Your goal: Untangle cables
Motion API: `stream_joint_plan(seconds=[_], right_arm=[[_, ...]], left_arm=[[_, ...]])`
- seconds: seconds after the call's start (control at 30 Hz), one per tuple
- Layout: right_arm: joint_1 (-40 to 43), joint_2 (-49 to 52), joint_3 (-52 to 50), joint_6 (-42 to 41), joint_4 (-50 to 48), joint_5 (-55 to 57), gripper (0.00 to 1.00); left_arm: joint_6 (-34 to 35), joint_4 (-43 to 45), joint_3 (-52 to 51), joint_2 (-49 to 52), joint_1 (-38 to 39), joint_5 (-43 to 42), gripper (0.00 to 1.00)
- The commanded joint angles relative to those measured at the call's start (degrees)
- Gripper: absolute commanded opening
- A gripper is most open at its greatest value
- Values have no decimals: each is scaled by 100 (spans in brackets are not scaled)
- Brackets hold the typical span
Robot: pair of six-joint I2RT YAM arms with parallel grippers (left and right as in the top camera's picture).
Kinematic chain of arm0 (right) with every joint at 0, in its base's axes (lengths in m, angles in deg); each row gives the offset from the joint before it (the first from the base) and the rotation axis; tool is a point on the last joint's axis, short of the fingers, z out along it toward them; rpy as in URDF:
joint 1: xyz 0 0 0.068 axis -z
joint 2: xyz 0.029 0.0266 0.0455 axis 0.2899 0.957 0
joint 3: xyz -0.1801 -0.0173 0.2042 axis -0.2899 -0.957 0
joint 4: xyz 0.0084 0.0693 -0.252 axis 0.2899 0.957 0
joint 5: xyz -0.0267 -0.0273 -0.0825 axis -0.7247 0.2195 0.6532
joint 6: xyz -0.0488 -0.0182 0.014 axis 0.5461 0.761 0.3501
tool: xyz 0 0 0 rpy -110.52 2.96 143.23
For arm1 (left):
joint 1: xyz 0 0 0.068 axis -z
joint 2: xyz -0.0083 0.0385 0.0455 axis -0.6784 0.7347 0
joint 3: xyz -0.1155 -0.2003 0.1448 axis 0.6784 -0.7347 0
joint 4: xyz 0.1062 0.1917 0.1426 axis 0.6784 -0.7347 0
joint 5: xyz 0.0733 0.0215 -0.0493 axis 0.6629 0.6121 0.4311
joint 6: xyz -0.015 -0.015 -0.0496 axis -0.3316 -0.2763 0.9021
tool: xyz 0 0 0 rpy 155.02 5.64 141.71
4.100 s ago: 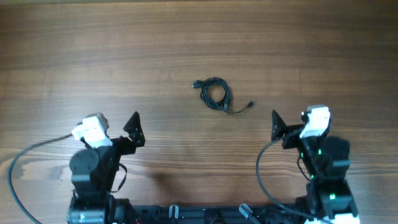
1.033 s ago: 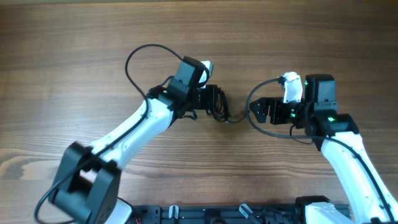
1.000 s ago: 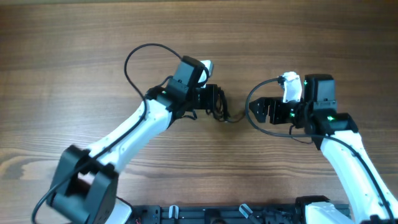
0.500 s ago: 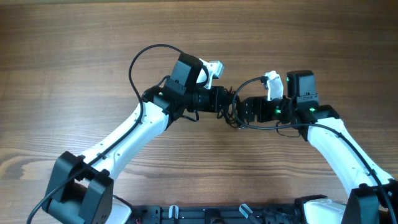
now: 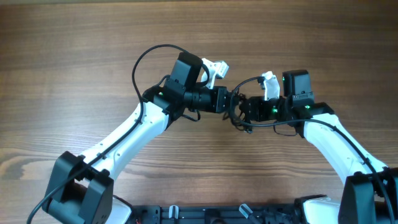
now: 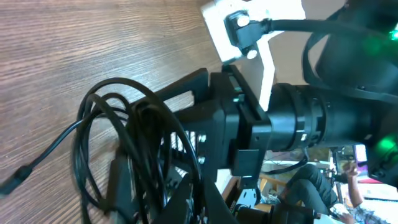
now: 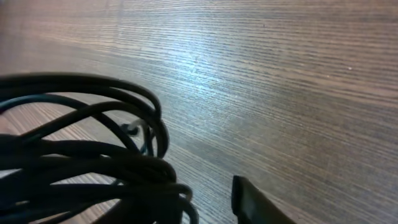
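The cables [image 5: 234,112] are a small bundle of thin black loops, hanging between my two grippers at the middle of the table. My left gripper [image 5: 225,102] is shut on the cables [image 6: 118,140], and its fingertips [image 6: 198,202] pinch the strands while one plug end [image 6: 15,180] hangs above the wood. My right gripper [image 5: 244,107] faces the left one, nose to nose. In the right wrist view the cables [image 7: 81,165] fill the lower left. One right finger [image 7: 255,202] stands a little apart from the cables, and the other finger is hidden under the loops.
The wooden table [image 5: 74,50] lies bare all round the arms. The left arm's own thick black cable [image 5: 146,59] arcs up behind its wrist. The right arm's cable [image 5: 273,127] loops just under its wrist.
My right gripper has moved left up to the bundle and its jaws have narrowed. The left gripper has shut on the bundle and carried it slightly right.
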State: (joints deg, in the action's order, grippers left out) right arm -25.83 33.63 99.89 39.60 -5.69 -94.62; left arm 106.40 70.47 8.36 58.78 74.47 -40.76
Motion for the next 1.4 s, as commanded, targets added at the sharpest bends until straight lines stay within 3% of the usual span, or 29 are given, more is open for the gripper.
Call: stream_joint_plan(seconds=[0.0,0.17,0.27,0.37,0.5,0.57,0.63,0.67,0.73,0.8,0.87,1.07,1.37], right_arm=[[-24,90,105,11,9,-50,34],[-24,90,105,9,76,-59,25],[-24,90,105,2,98,-144,23],[-24,90,105,2,105,-144,24],[-24,90,105,13,168,-138,34],[-24,90,105,13,166,-131,35],[-24,90,105,11,179,-92,39],[-24,90,105,15,181,-92,40],[-24,90,105,13,181,-94,45],[-24,90,105,4,203,-98,61],[-24,90,105,-33,223,-98,100],[-22,90,105,-365,262,-96,100],[-22,90,105,-439,269,-94,100]], left_arm=[[35,-328,-2,-94,-125,564,4],[37,-1397,-4,-83,-236,2457,4],[37,-1506,-26,-81,-234,2494,20],[37,-1521,-35,-79,-236,2492,21],[33,-1552,-35,-79,-238,2479,22],[35,-1788,-35,-79,-269,2968,36],[44,-2210,-35,-79,-280,3812,63],[59,-2415,-35,-79,-280,4266,66],[61,-2658,-35,-79,-280,4839,67],[83,-2774,-37,-79,-280,5222,68],[79,-2765,-46,-70,-326,5265,72],[157,-2647,-203,149,-793,5198,72],[188,-2264,-236,833,-898,4133,64]])
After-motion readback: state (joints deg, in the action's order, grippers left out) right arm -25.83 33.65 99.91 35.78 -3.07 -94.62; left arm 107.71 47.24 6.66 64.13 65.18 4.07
